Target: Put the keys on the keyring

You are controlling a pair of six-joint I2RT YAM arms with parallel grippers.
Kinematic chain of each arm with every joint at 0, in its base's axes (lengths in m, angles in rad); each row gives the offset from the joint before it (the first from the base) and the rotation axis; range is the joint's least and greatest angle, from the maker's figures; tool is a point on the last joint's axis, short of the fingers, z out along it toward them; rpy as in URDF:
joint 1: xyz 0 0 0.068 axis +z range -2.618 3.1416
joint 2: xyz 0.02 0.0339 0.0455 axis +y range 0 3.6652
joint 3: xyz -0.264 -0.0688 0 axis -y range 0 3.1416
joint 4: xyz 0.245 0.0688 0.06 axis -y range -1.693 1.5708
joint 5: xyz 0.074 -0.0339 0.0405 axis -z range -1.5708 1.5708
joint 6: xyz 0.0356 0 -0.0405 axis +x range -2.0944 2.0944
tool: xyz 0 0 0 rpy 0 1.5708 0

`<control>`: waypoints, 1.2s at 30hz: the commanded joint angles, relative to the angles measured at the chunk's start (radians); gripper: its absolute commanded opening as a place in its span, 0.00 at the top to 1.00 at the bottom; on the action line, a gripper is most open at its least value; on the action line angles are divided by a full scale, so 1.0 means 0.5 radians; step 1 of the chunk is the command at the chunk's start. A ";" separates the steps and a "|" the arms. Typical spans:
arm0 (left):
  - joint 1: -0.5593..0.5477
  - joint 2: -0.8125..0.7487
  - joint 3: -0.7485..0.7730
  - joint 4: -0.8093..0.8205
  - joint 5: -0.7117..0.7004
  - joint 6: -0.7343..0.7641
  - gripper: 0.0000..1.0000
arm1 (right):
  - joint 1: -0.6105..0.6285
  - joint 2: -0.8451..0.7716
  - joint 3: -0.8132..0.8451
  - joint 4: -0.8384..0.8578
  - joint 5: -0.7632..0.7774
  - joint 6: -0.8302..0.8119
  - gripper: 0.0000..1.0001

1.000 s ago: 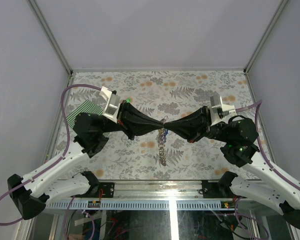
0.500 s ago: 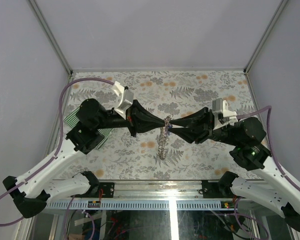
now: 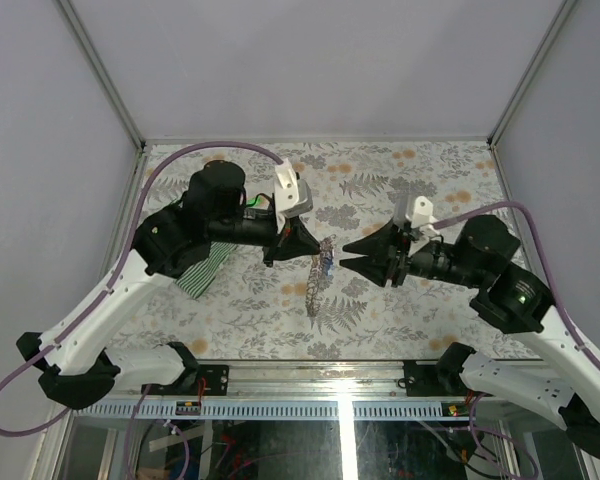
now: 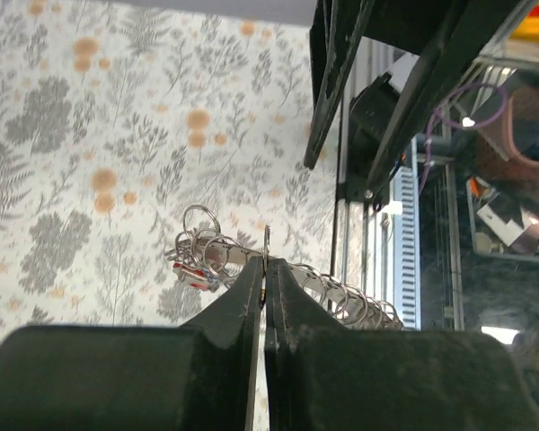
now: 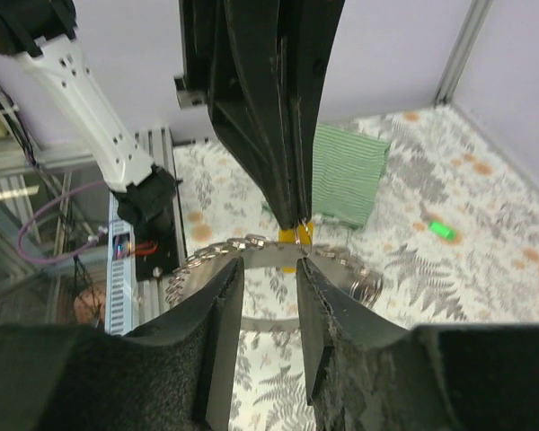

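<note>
My left gripper (image 3: 306, 254) is shut on a thin ring of the keyring (image 3: 317, 285), a grey metal chain that hangs down from the fingertips above the table. In the left wrist view the closed gripper (image 4: 266, 266) pinches the ring, and the keyring (image 4: 341, 292) runs right, with red and blue keys (image 4: 193, 274) bunched at its left end. My right gripper (image 3: 344, 254) stands open just right of the chain, not touching it. In the right wrist view the open gripper (image 5: 269, 269) faces the keyring (image 5: 220, 253) and a yellow key (image 5: 295, 241) under the left fingertips. A green key (image 5: 442, 231) lies on the table.
A green-and-white striped cloth (image 3: 202, 270) lies at the table's left side, partly under the left arm, and shows behind the chain as the cloth (image 5: 346, 175) in the right wrist view. The floral table cover (image 3: 400, 190) ends at metal frame rails (image 3: 280, 365) in front.
My right gripper has opened and drawn back to the right, off the chain. The left arm has swung and shifted, keeping its grip, so the chain now hangs from the left gripper alone.
</note>
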 commanded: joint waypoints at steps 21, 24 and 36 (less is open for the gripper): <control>-0.124 0.206 0.578 -0.918 -0.265 0.513 1.00 | 0.001 0.335 -0.143 0.515 -0.340 0.364 0.62; -0.127 0.206 0.581 -0.912 -0.230 0.518 1.00 | 0.002 0.362 -0.140 0.514 -0.383 0.356 0.62; -0.138 0.189 0.589 -0.910 -0.102 0.535 1.00 | 0.001 0.399 -0.111 0.495 -0.487 0.321 0.75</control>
